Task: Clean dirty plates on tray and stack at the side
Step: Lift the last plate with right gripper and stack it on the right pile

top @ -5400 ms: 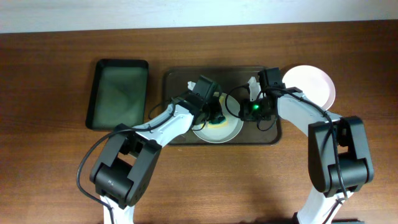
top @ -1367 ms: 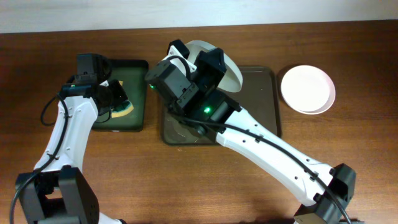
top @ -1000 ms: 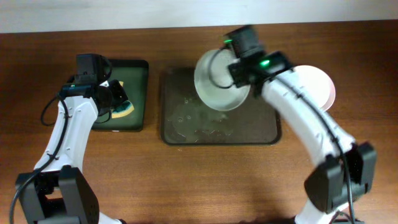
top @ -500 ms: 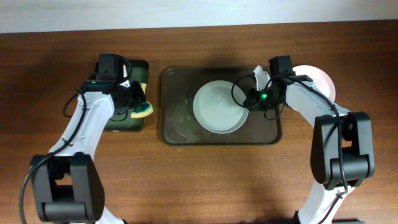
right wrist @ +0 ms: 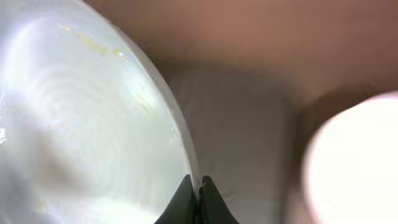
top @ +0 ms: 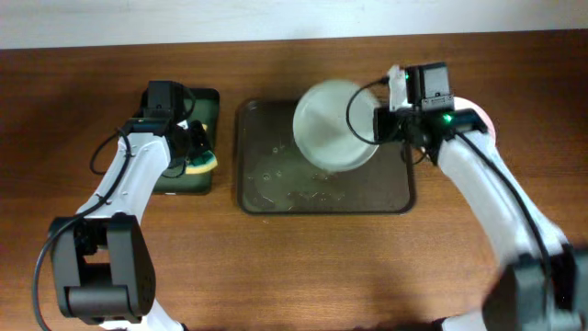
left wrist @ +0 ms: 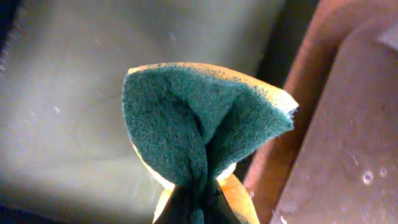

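A brown wooden table (top: 92, 257) fills the overhead view, with a strip of white wall (top: 276, 18) along its 12 o'clock edge. The tray (top: 276, 193) lies at the middle, its long axis running 9 to 3 o'clock and its dark floor speckled with droplets.

The right pincer (right wrist: 198, 191) pinches the rim of a plate (top: 331, 129) at the plate's 3 o'clock side, fingertips pressed together on the edge. The plate is off the tray floor and hangs over the tray's 12 o'clock rim, slightly tilted. It is round, so it has no long axis. The wrist view shows a faint yellow smear on its face.

A second plate (right wrist: 354, 162) lies on the table at 3 o'clock of the tray, mostly hidden under the right arm from above.

The left pincer (top: 193, 156) squeezes a folded green-and-yellow sponge (left wrist: 199, 130) over the 3 o'clock rim of a black tray (top: 188, 188), which sits at 9 o'clock of the tray.
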Robot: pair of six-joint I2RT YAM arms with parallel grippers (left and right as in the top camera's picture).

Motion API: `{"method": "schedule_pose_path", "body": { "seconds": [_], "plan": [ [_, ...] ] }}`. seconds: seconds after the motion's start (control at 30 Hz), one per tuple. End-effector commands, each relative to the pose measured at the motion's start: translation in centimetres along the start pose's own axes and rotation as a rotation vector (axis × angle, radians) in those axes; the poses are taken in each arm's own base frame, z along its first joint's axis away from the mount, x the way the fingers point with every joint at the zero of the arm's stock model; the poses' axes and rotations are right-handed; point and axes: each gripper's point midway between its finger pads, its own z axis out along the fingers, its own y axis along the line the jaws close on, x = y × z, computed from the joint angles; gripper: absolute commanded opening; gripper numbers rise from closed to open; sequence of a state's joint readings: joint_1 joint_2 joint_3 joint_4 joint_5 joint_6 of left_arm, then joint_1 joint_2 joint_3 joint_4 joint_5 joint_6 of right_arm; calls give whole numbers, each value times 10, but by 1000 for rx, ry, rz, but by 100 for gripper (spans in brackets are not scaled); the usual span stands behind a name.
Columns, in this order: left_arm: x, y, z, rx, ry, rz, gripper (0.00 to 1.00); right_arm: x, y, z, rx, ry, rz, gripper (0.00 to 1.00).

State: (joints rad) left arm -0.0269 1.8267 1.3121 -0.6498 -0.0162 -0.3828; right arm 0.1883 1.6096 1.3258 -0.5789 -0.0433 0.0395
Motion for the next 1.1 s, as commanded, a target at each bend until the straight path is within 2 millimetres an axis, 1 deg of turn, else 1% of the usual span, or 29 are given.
{"method": "schedule_pose_path", "body": {
  "seconds": [0.0, 0.03, 0.1, 0.13, 0.17, 0.27, 0.33, 0.43, 0.5, 0.63, 0.67, 0.7, 0.73, 0.77, 0.8, 0.87, 0.93, 1.0, 1.03, 1.07],
  "plan": [
    [-12, 18, 3, -73, -47, 1, 0, -48, -19, -87, 495, -198, -268, 4],
    [-14, 19, 4, -73, -53, -3, 0, -55, -15, -105, 592, -225, -338, 4],
    [-19, 22, 5, -71, -69, -12, 0, -65, -2, -128, 729, -258, -443, 4],
    [-21, 23, 7, -70, -76, -16, 0, -68, 4, -136, 779, -268, -484, 4],
    [-24, 24, 11, -70, -83, -21, 0, -70, 15, -140, 809, -276, -530, 4],
    [-26, 37, 32, -87, -71, -43, 0, -72, 42, -148, 829, -297, -620, 4],
    [-25, 48, 42, -101, -57, -62, 0, -71, 53, -151, 832, -301, -657, 4],
    [-25, 64, 49, -120, -44, -94, 0, -72, 59, -159, 870, -303, -687, 4],
    [-26, 70, 49, -125, -44, -105, 2, -76, 60, -164, 886, -317, -693, 4],
    [-24, 64, 50, -85, -31, -107, 4, -81, 66, -167, 885, -338, -706, 4],
    [-24, 61, 50, -71, -29, -107, 9, -81, 69, -167, 879, -342, -710, 4],
    [-24, 61, 50, -70, -31, -108, 25, -80, 71, -167, 876, -344, -713, 4],
    [-24, 61, 50, -70, -31, -108, 51, -80, 74, -167, 871, -348, -717, 4],
    [-25, 61, 50, -70, -31, -108, 66, -80, 75, -168, 869, -349, -718, 4],
    [-25, 61, 50, -70, -33, -108, 77, -80, 75, -167, 868, -350, -719, 4],
    [-28, 60, 48, -68, -39, -108, 89, -80, 75, -168, 869, -349, -719, 4],
    [-33, 56, 44, -52, -45, -107, 91, -80, 75, -168, 869, -349, -718, 4],
    [-39, 49, 34, -19, -55, -106, 95, -80, 74, -167, 858, -363, -684, 4],
    [-43, 45, 27, -1, -62, -105, 96, -79, 75, -162, 824, -388, -633, 4],
    [-46, 41, 19, 20, -72, -104, 97, -77, 77, -151, 757, -393, -616, 4]
  ]
}}
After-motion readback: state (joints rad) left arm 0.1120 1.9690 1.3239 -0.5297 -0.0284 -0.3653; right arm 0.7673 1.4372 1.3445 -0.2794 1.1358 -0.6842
